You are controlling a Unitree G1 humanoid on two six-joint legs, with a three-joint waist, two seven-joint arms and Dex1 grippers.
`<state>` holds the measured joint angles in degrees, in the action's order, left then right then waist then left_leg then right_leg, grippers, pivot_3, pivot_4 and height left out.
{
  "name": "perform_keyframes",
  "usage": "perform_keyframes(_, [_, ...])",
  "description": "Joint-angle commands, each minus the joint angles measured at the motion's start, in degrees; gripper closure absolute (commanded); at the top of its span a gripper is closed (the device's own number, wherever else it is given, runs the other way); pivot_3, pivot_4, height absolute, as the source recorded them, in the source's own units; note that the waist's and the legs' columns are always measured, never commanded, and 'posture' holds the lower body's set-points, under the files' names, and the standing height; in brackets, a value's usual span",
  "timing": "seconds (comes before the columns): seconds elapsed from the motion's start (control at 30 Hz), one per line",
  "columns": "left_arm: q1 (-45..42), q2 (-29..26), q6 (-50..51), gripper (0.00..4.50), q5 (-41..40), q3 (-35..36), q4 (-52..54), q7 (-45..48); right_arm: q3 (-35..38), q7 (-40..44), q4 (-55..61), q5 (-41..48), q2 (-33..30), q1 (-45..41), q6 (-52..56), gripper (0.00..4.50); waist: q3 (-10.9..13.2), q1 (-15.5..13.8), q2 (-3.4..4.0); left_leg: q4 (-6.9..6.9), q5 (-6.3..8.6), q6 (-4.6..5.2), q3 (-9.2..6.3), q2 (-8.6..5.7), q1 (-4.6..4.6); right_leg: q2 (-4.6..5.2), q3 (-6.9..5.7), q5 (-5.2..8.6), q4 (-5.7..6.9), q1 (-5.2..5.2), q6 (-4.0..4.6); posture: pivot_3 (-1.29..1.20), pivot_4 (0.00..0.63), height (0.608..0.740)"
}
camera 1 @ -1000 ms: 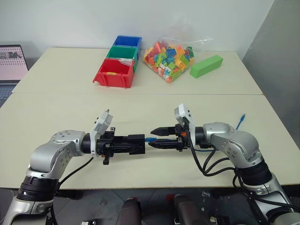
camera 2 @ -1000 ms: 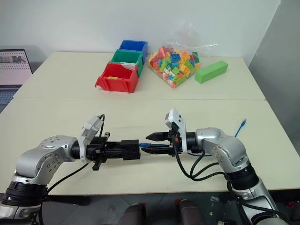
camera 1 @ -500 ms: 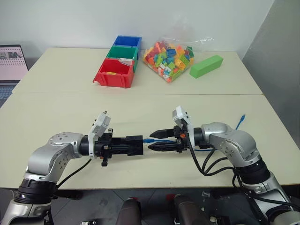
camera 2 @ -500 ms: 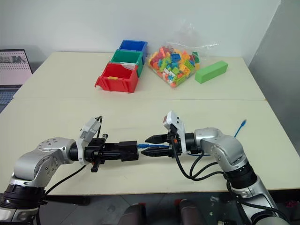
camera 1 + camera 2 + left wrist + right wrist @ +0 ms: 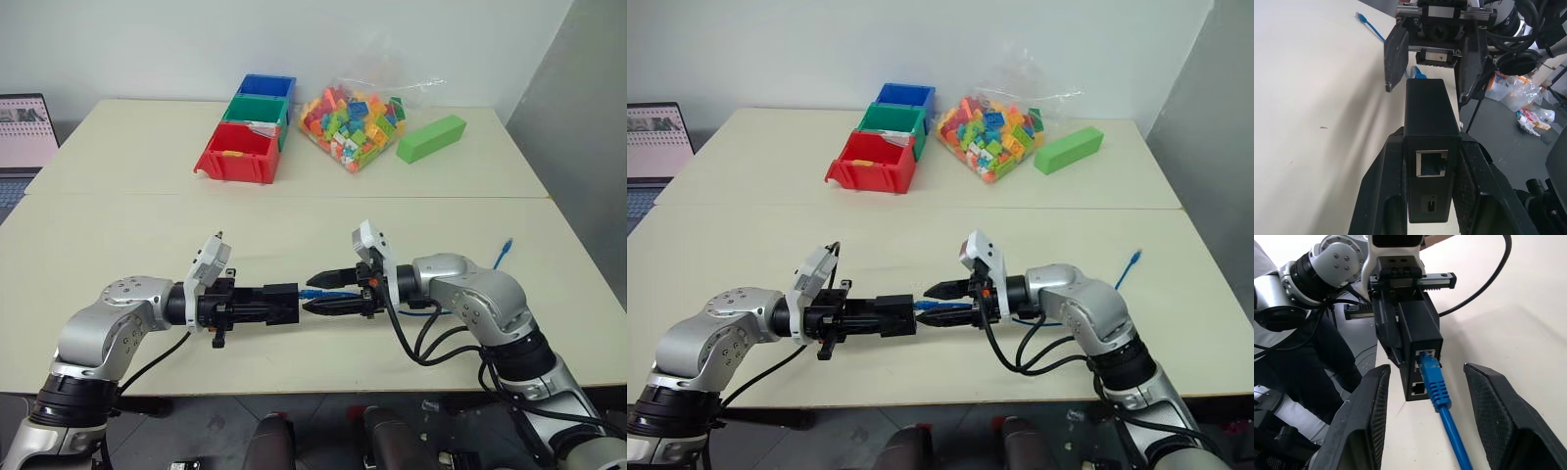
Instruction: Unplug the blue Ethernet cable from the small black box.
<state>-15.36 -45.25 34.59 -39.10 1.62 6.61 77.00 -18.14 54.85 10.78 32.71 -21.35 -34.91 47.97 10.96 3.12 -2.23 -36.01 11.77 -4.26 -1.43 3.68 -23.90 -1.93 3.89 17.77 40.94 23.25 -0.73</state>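
A pale cream table (image 5: 127, 235) carries everything — a seam runs across it between the far half and the near half. On the far half stand three bins in a row: red bin (image 5: 238, 154) nearest, green bin (image 5: 257, 111) behind it, blue bin (image 5: 267, 86) farthest. Just beside them lies a clear bag of coloured bricks (image 5: 351, 117), then a green block (image 5: 431, 137). At the far left edge sits a laptop (image 5: 24, 132). Near the right edge lies the free end of the blue Ethernet cable (image 5: 503, 251).

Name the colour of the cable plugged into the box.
Bright blue cable; right wrist view shows it best.
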Motion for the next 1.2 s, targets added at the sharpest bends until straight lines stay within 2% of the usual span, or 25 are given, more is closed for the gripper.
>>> perform_keyframes(0.03, [-0.06, -0.34, -0.80, 3.70, -0.28, 1.05, 2.23, -0.01, 0.02, 0.58, 0.59, -0.06, 0.35, -1.03, -0.75, 1.98, 0.00, 0.01, 0.01, 0.00, 0.00, 0.00, 0.00, 0.00, 0.00, 0.00, 0.00, 0.00, 0.00, 0.00, 0.00, 0.00, 0.150, 0.740])
perform_keyframes(0.1, [-0.01, -0.34, -0.80, 3.70, -0.27, 1.07, 2.33, -0.11, 0.01, 0.69, 0.48, -0.10, 0.38, -1.04, -0.73, 1.98, 0.00, 0.01, 0.00, 0.00, 0.00, 0.00, 0.01, 0.00, 0.00, 0.00, -0.01, 0.00, -0.01, 0.00, 0.00, 0.00, 0.150, 0.740])
perform_keyframes(0.2, [-0.01, -0.34, -0.86, 3.70, -0.21, 1.05, 2.35, -0.16, -0.04, 0.86, 0.13, -0.16, 0.45, -1.14, -0.83, 2.43, 0.00, 0.01, 0.00, 0.00, 0.00, 0.00, 0.00, 0.00, 0.00, 0.00, 0.00, 0.00, -0.01, 0.00, 0.00, 0.00, 0.150, 0.740])
perform_keyframes(0.47, [-0.10, -0.14, -1.19, 3.70, 0.01, 0.84, 2.64, -0.35, -0.03, 1.85, -0.13, 0.27, 0.24, -1.26, -0.41, 4.39, 0.00, 0.01, 0.01, 0.01, 0.00, 0.00, 0.00, 0.00, 0.00, 0.00, 0.00, 0.00, -0.01, 0.01, 0.00, 0.00, 0.150, 0.740])
perform_keyframes(0.5, [-0.16, -0.15, -1.30, 3.70, 0.12, 0.68, 2.75, -0.23, 0.00, 2.07, -0.21, 0.32, 0.21, -1.32, -0.29, 4.48, 0.00, 0.01, 0.01, 0.01, 0.00, 0.00, 0.01, 0.00, 0.00, 0.00, -0.01, 0.00, -0.01, 0.01, 0.00, 0.00, 0.150, 0.740])
perform_keyframes(1.0, [0.30, 0.00, -0.96, 3.70, 1.06, -0.13, 5.72, -0.48, -0.30, 4.69, -1.19, 0.88, -0.17, -2.70, 2.54, 4.48, 0.01, 0.03, 0.01, 0.01, 0.00, 0.00, 0.01, 0.00, 0.00, 0.00, 0.00, 0.00, -0.02, 0.01, 0.00, 0.00, 0.150, 0.740])
perform_keyframes(1.2, [0.23, -0.82, -0.29, 3.70, 0.90, 1.37, 5.33, -1.46, 1.25, 5.76, -1.21, 1.29, -2.64, -1.43, 3.49, 4.48, 0.01, 0.04, 0.01, 0.01, 0.00, 0.00, 0.01, 0.00, -0.01, 0.00, -0.01, 0.00, -0.03, 0.01, 0.00, 0.00, 0.150, 0.740])
